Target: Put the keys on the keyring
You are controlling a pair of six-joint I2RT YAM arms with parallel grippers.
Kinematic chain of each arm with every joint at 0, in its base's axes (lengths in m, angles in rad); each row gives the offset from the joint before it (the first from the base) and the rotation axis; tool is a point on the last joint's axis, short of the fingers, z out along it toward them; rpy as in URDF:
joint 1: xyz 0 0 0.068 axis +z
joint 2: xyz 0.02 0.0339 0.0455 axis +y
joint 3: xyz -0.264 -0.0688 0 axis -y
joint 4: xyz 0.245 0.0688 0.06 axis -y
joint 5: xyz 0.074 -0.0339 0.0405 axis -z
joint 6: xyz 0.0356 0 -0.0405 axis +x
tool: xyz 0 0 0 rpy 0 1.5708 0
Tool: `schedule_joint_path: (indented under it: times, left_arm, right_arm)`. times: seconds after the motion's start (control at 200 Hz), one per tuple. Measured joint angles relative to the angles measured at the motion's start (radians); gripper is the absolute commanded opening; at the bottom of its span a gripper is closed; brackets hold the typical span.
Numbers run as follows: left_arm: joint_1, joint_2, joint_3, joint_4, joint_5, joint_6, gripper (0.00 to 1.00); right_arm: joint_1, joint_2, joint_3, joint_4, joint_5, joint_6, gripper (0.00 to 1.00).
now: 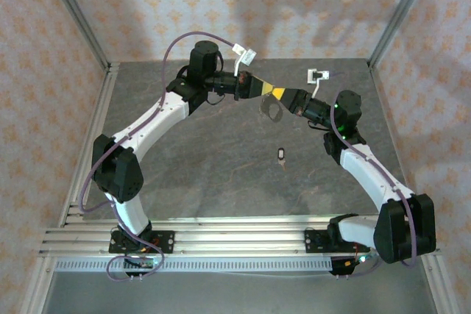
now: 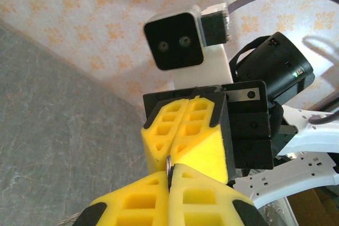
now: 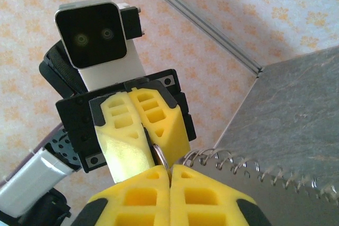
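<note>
At twelve o'clock, left end effector (image 1: pixel 265 90) and right end effector (image 1: pixel 282 95) are pinching the silvery oval metal keyring (image 1: pixel 271 108); tiny dark-headed key (image 1: pixel 282 154) is lying unthreaded.

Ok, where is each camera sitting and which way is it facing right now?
Top external: above, behind the bases, looking down at table; both arms, left gripper and right gripper tip to tip.
Left wrist: faces right gripper; own fingers below.
Right wrist: faces left gripper; own fingers below.
Wrist views share the keyring.
</note>
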Motion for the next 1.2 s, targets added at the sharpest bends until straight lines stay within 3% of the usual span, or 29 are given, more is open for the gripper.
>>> schedule_joint_path:
  times: [0.145, 0.315, 0.455, 0.781, 0.951, 1.201]
  left_arm:
    - [0.002, 0.000, 0.004, -0.002, -0.002, -0.002, 0.00]
    - [-0.002, -0.015, -0.047, 0.063, -0.080, -0.066, 0.44]
    - [-0.003, -0.089, -0.188, 0.141, -0.253, -0.188, 0.56]
    - [-0.052, -0.260, -0.411, 0.334, -0.621, -0.411, 0.53]
    - [-0.092, -0.260, -0.412, 0.385, -0.687, -0.449, 0.49]
    - [-0.108, -0.207, -0.409, 0.438, -0.696, -0.482, 0.46]
  right_arm:
    - [0.003, 0.000, 0.000, 0.021, 0.015, 0.029, 0.00]
    - [0.016, -0.014, -0.042, 0.048, 0.112, 0.076, 0.00]
    - [0.031, -0.056, -0.079, 0.048, 0.224, 0.100, 0.00]
    - [0.092, -0.113, -0.124, 0.047, 0.441, 0.145, 0.00]
    - [0.105, -0.113, -0.141, 0.048, 0.496, 0.172, 0.00]
    - [0.118, -0.112, -0.142, 0.048, 0.518, 0.186, 0.00]
